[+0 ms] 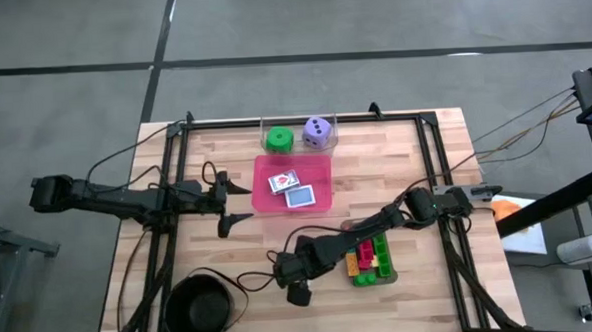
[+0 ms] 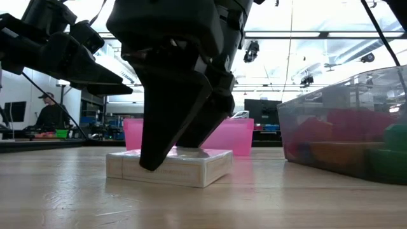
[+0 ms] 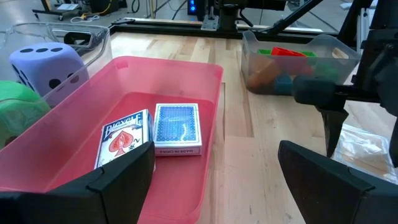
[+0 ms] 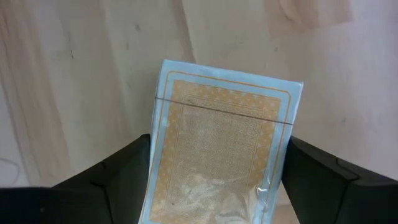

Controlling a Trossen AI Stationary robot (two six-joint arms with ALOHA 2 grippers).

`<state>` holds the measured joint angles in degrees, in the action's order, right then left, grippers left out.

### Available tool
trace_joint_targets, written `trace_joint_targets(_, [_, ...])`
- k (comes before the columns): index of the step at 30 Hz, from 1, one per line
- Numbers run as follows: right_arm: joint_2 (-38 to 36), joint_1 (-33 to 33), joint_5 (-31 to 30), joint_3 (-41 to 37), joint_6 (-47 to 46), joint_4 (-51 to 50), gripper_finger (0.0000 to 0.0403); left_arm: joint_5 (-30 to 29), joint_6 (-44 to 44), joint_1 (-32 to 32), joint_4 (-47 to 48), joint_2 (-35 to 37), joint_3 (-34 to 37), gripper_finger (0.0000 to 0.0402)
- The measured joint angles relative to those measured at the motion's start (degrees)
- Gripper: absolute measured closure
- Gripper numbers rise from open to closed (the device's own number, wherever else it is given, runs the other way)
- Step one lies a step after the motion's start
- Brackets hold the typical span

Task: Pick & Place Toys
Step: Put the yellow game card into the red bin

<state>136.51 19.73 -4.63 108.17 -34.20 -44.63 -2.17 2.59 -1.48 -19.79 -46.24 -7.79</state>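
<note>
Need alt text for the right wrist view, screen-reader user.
Looking straight down on an orange-backed card deck in clear wrap, lying flat on the wooden table. The right gripper is open, with one dark finger on each side of the deck. Whether the fingers touch it cannot be told.

A robotics lab: beyond the wooden worktop [image 2: 305, 200], ceiling strip lights [image 2: 305, 35], benches with monitors [image 2: 262, 109], and a seated person [image 2: 47, 114].

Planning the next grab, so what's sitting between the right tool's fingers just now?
The orange card pack lies flat on the table, between the right tool's open fingers, seen in the right wrist view.
</note>
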Motion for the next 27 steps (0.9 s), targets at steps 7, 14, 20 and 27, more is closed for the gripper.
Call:
trace_joint_targets(7, [-3.4, -0.1, -5.7, -0.5, 3.7, -0.2, 0.0119, -0.2, 0.0, 0.0, 0.1, 0.0, 0.0, 0.0059])
trace_joint_targets(14, [-6.6, 0.0, -9.8, -0.5, 6.4, 0.6, 0.02, -0.6, 0.0, 0.0, 0.0, 0.0, 0.7, 0.0059])
trace_joint_targets(20, [-6.9, -0.1, -4.6, -0.5, 9.3, 1.1, 0.026, -1.2, 0.0, 0.0, 0.0, 0.0, 0.7, 0.0059])
trace_joint_targets(27, [-7.0, -0.7, 1.0, -0.7, 6.7, -1.0, 0.0246, -1.3, 0.0, 0.0, 0.0, 0.0, 0.7, 0.0059])
